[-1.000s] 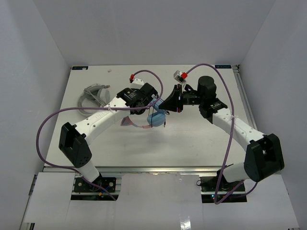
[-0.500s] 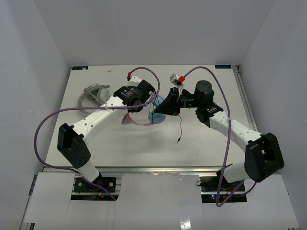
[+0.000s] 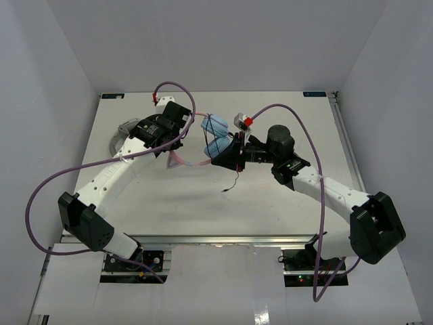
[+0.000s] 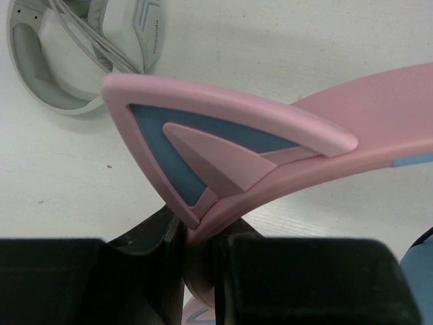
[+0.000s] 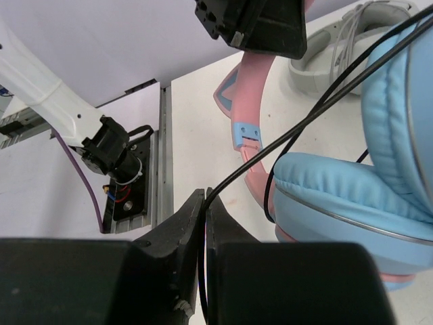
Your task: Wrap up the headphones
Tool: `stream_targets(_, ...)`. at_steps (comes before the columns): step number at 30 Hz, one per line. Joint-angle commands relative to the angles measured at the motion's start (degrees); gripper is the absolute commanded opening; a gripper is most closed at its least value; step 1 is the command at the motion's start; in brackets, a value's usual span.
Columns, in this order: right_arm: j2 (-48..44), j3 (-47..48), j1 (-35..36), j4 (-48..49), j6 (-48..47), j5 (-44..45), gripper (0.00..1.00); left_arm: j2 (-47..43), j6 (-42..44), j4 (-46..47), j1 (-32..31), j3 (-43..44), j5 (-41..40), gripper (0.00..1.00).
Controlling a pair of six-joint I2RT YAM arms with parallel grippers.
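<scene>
Where the bench (image 3: 284,203) lies: beneath; we hold the headphones (image 3: 215,139) raised between both arms, so the cable can pass round them.
Left pincer (image 4: 199,254): clamped on the pink headband, steadying it.
Right pincer (image 5: 205,203): pinched together on the cable (image 5: 233,179), drawing it taut for winding.

A robotics lab test cell: a bare white table (image 3: 284,203) stands boxed in by plain pale walls (image 3: 47,101), with an aluminium rail (image 3: 223,240) along its near edge. Two white-and-black arms, the left arm (image 3: 115,172) and the right arm (image 3: 331,189), are bolted there side by side, and purple cables (image 3: 318,152) loop loosely along them
</scene>
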Motion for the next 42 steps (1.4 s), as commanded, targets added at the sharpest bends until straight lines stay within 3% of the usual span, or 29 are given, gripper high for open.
stream_targets(1, -1.38, -1.98, 2.88, 1.10, -1.75, 1.75, 0.09, -2.77, -5.82, 6.38, 1.40, 0.54, 1.70, 0.00)
stream_targets(25, -5.56, -15.37, 6.16, 6.49, -3.81, 20.30, 0.09, -9.04, -12.59, 6.10, 1.86, 0.16, 6.75, 0.00)
stream_targets(42, 0.66, -18.41, 6.20, 14.90, -5.28, 26.97, 0.12, -14.32, -14.17, 8.78, 1.86, -4.13, 14.16, 0.00)
